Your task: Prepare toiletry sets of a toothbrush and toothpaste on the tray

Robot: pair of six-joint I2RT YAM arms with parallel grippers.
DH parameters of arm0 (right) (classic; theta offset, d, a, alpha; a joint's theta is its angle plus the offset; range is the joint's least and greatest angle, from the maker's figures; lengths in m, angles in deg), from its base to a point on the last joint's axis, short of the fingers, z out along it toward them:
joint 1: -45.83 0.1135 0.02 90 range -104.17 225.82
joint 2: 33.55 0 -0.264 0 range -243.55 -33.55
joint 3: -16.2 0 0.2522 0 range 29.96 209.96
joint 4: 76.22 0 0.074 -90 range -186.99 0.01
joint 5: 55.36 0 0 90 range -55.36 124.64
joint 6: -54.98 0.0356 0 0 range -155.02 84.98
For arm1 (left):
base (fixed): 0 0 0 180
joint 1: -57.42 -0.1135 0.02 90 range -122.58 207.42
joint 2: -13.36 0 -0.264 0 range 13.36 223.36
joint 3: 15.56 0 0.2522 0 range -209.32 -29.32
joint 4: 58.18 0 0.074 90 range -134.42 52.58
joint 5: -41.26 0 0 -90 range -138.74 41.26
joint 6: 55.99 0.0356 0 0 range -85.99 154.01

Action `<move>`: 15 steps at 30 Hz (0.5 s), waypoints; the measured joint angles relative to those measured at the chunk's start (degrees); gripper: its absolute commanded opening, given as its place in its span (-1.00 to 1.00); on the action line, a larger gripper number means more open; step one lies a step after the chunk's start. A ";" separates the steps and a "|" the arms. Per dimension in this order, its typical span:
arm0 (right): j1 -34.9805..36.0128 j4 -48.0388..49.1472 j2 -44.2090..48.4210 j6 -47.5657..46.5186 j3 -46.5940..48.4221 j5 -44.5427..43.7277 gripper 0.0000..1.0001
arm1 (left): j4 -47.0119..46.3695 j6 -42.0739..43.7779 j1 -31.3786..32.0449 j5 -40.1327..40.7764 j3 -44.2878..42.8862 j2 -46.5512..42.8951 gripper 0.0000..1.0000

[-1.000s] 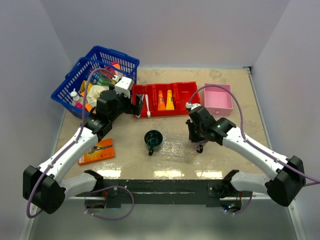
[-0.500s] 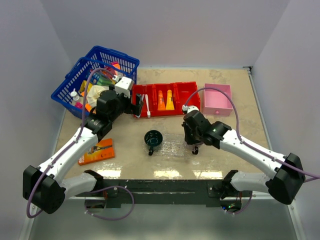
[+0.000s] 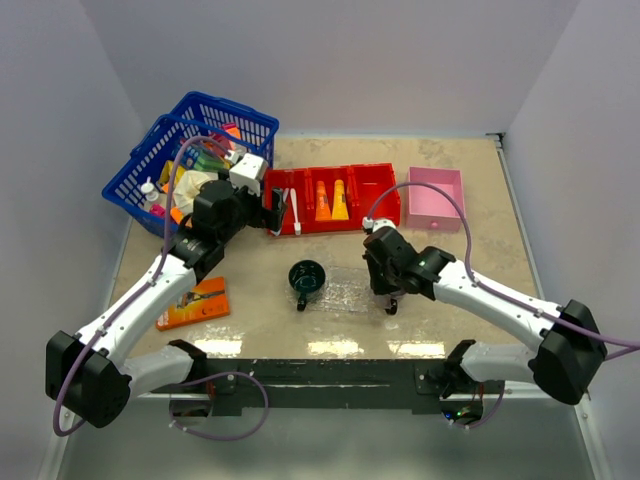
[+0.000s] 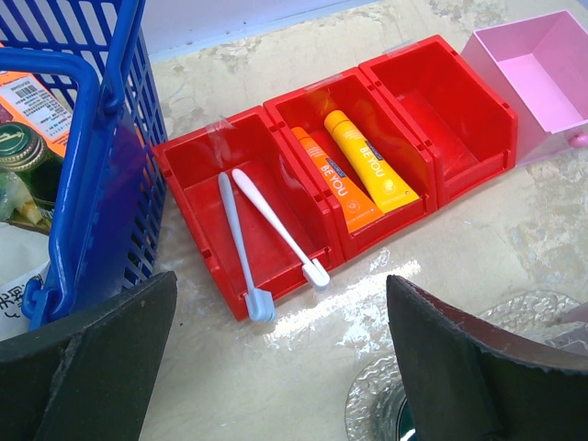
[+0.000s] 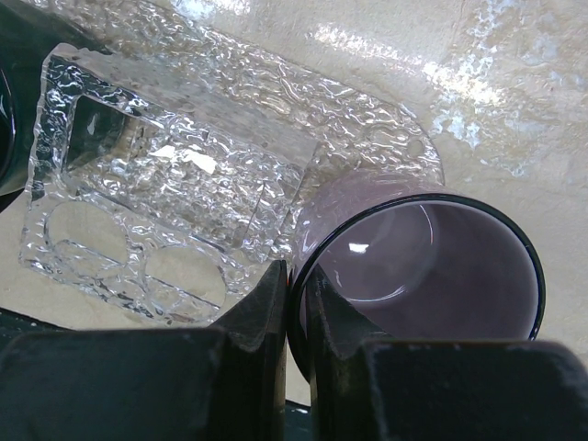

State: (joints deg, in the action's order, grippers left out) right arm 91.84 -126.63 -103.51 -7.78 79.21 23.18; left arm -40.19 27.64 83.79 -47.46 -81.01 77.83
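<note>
in the red bin: two white toothbrushes side by side in the left compartment, an orange tube and a yellow tube side by side in the middle one. none of them picked up yet.

just in front of that bin, the left gripper, fingers wide apart, nothing between them. just beside the bin's left wall, a blue basket stuffed with odds and ends; to the bin's right, a pink box.

nearer the arms, the clear tray, flat on the table, no brush or tube on it. on its left end, a green cup; well off to the left, an orange pack.

at the tray's right end, the right gripper, pinched tight on the rim of a purple cup, one finger inside, one outside. cup tipped, mouth toward the wrist camera, close against the tray's edge. touching or not, cannot tell.
</note>
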 measured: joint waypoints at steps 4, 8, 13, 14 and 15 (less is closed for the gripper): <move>0.11 0.98 -0.17 0.20 -0.66 -0.02 -1.00 | 0.00 0.00 0.00 0.02 0.00 0.00 1.00; 0.13 1.55 -0.26 0.24 -1.01 -0.04 -1.00 | 0.00 0.00 0.00 0.00 0.00 0.00 1.00; 0.22 2.01 -1.66 0.26 -1.03 -0.35 -1.00 | 0.00 0.00 0.00 0.02 0.00 0.00 1.00; 0.22 2.03 -1.88 0.24 -1.07 -0.52 -1.00 | -0.02 0.00 0.00 0.02 0.00 0.00 1.00; 0.22 2.05 -2.01 0.26 -1.11 -0.66 -1.00 | 0.00 0.00 0.00 0.00 0.00 0.00 1.00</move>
State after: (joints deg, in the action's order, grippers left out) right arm 92.06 -124.57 -105.52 -7.51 78.10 22.52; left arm -40.19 27.64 83.79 -47.46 -81.01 77.83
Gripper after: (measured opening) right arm 0.113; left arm 0.997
